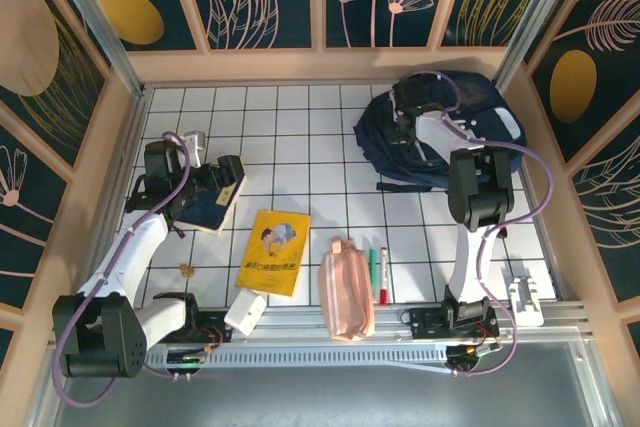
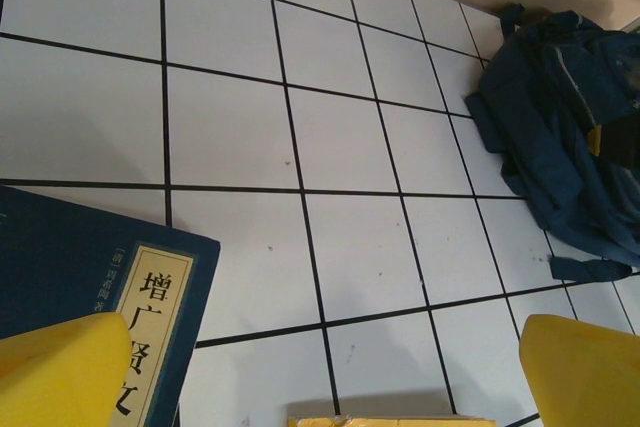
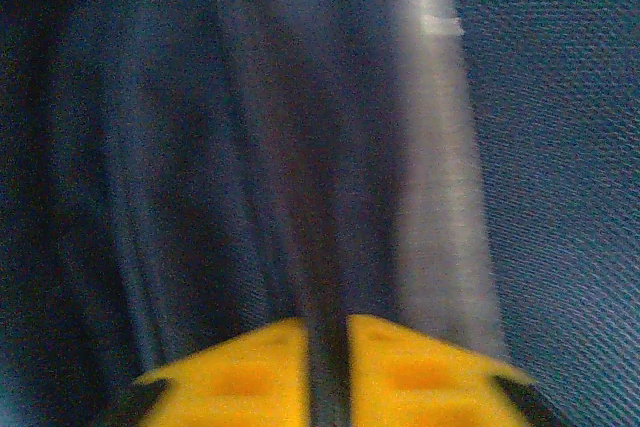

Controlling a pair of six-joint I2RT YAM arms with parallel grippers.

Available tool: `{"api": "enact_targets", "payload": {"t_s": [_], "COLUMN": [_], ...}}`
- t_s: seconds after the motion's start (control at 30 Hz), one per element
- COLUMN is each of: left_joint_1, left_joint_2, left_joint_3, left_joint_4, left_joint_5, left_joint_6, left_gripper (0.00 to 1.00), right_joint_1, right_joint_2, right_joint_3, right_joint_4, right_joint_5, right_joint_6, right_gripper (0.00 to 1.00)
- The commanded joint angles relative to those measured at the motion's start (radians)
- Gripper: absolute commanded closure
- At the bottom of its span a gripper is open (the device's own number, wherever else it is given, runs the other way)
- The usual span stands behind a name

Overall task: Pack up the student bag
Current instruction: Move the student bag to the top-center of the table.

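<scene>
Currently early stage: student bag slumped at far right of counter; my right claw pinched shut on its fabric; left claw gaping wide, empty, above blue book. Unpacked on counter: yellow book, pink pouch, pens.

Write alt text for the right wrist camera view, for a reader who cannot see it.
Close-up, slightly blurred: the right gripper, yellow and almost fully closed, pinches a thin dark fold of the navy student bag. A pale stripe runs down the fabric just to the right of the fold.
</scene>
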Motion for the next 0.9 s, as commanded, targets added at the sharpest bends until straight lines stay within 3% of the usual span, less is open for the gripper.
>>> {"api": "enact_targets", "payload": {"t_s": [0.0,0.1,0.2,0.33,0.4,0.53,0.6,0.63,0.7,0.73,0.77,0.8,0.87], "left_joint_1": [-0.005,-0.005,-0.005,-0.006,-0.012,-0.094,-0.122,-0.126,-0.134,-0.141,-0.154,-0.168,-0.2], "left_joint_2": [0.001,0.018,0.043,0.067,0.081,0.165,0.236,0.267,0.343,0.374,0.408,0.442,0.506], "left_joint_3": [0.035,0.062,0.084,0.086,0.054,0.041,0.073,0.087,0.146,0.176,0.215,0.245,0.337], "left_joint_4": [-0.006,-0.011,0.002,0.039,0.103,0.163,0.184,0.193,0.187,0.176,0.16,0.139,0.095], "left_joint_5": [0.028,0.043,0.075,0.101,0.128,0.074,0.067,0.068,0.071,0.072,0.074,0.07,0.064], "left_joint_6": [-0.021,-0.025,-0.034,-0.088,-0.132,-0.177,-0.194,-0.208,-0.219,-0.216,-0.205,-0.192,-0.165], "left_gripper": [0.01,0.01,0.01,0.01,0.01,0.01,0.01,0.01,0.01,0.01,0.01,0.01,0.01], "right_joint_1": [0.05,0.108,0.155,0.268,0.3,0.394,0.403,0.398,0.37,0.352,0.323,0.297,0.212], "right_joint_2": [-0.039,-0.089,-0.164,-0.332,-0.366,-0.353,-0.366,-0.367,-0.392,-0.417,-0.456,-0.505,-0.586], "right_joint_3": [-0.017,-0.038,-0.081,-0.308,-0.341,-0.378,-0.406,-0.394,-0.373,-0.376,-0.393,-0.434,-0.511], "right_joint_4": [0.068,0.092,0.113,0.326,0.38,0.441,0.532,0.537,0.534,0.531,0.543,0.577,0.604], "right_joint_5": [0.058,0.035,-0.077,-0.162,-0.212,-0.137,-0.103,-0.09,-0.076,-0.096,-0.14,-0.154,-0.152], "right_joint_6": [-0.202,-0.348,-0.499,-0.883,-1.004,-1.177,-1.062,-0.954,-0.65,-0.511,-0.354,-0.185,0.129], "right_gripper": [1.0,1.0,1.0,1.0,1.0,1.0,0.77,0.71,0.42,0.4,0.06,0.01,0.01]}}
